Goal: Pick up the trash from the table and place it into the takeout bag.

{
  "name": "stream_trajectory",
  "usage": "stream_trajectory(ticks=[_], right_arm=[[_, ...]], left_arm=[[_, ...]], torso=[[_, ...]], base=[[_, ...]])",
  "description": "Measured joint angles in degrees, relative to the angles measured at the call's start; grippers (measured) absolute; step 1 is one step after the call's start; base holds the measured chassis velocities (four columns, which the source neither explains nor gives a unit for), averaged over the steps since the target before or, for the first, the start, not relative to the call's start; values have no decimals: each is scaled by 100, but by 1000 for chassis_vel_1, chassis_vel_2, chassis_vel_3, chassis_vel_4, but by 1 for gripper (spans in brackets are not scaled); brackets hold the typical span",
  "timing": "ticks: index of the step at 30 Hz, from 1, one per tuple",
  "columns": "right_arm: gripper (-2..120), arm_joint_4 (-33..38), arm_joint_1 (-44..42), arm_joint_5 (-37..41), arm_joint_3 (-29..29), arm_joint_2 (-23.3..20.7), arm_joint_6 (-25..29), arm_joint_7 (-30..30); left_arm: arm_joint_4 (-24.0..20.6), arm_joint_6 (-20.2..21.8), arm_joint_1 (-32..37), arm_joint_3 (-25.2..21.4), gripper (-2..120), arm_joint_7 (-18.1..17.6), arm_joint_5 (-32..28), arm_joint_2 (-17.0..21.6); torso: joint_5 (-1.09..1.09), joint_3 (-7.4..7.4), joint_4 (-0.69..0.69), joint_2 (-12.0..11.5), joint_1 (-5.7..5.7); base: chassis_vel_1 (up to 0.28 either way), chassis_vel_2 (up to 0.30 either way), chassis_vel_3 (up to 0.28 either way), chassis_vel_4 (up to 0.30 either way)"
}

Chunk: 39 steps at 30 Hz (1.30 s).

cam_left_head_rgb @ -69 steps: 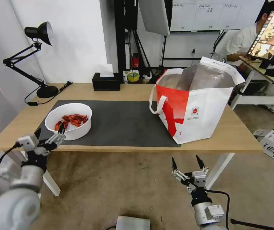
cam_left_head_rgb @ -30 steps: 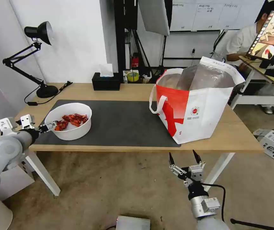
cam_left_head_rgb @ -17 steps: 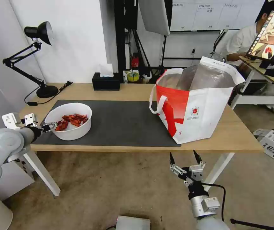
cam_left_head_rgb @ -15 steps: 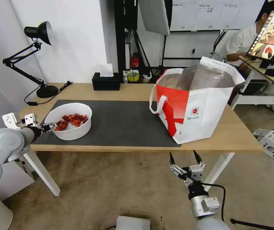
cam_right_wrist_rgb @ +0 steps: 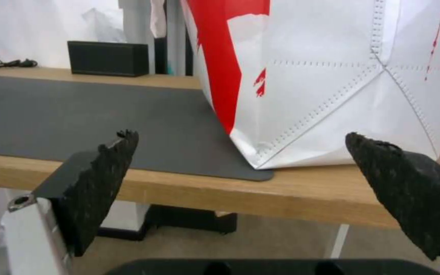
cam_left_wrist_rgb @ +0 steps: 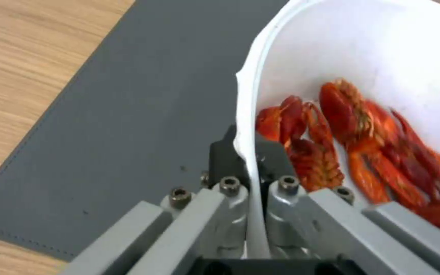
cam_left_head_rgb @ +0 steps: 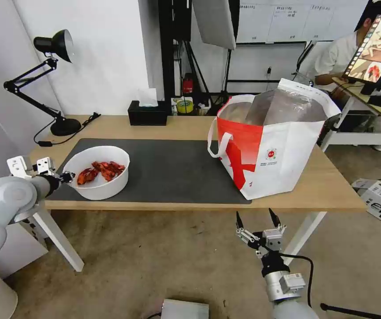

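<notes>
landmark: the large boxy white takeout bag with a red panel and silver foil lining (cam_left_head_rgb: 273,146) stands upright and open-mouthed on the long light-wood counter (cam_left_head_rgb: 186,126), partly on the dark grey mat (cam_left_head_rgb: 172,170).
task thing: the white round bowl of red crayfish shells (cam_left_head_rgb: 98,172) sits on the mat well away from the bag, at the counter end opposite it; it looks tipped, its rim lower on the side facing away from the bag.
left hand: the left hand (cam_left_head_rgb: 64,177) is at the bowl's rim on the side away from the bag, pinched closed on the thin wall (cam_left_wrist_rgb: 250,179), one finger inside and one outside.
right hand: the right hand (cam_left_head_rgb: 258,227) is held level in front of the counter edge, near the bag's corner, spread wide and holding nothing.
risk, grip: one pinch on a thin flexible rim carries the whole bowl; i judge the wall may buckle or slip out as the load comes on.
risk, spill: lifted from one edge, the bowl will likely tilt further, and loose shells (cam_left_wrist_rgb: 363,141) could slide out onto the mat.
risk, bag: the route to the bag is long; the bowl could catch the rim or a white loop handle (cam_left_head_rgb: 219,144) and push the light bag over.
</notes>
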Motion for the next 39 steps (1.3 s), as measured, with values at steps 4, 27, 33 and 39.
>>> stream_trajectory(ticks=[4,27,33,39], right_arm=[[100,-1,1,-1,-4,-4,1,1],[100,29,-21,-15,-7,-6,4,8],[100,30,-34,-28,-7,27,-1,9],[100,63,-57,-56,0,73,-8,8]], left_arm=[[-21,-5,-4,2,0,0,13,5],[-832,-32,-2475,996,0,-1193,-1952,207],[-696,-57,-3829,1941,0,-1518,-2664,48],[-307,-126,-5326,3086,0,-1871,-3159,-523]], torso=[[0,0,0,0,0],[1,0,0,0,0],[2,0,0,0,-1],[1,0,0,0,0]], base=[[0,0,0,0],[0,0,0,0],[0,0,0,0],[0,0,0,0]])
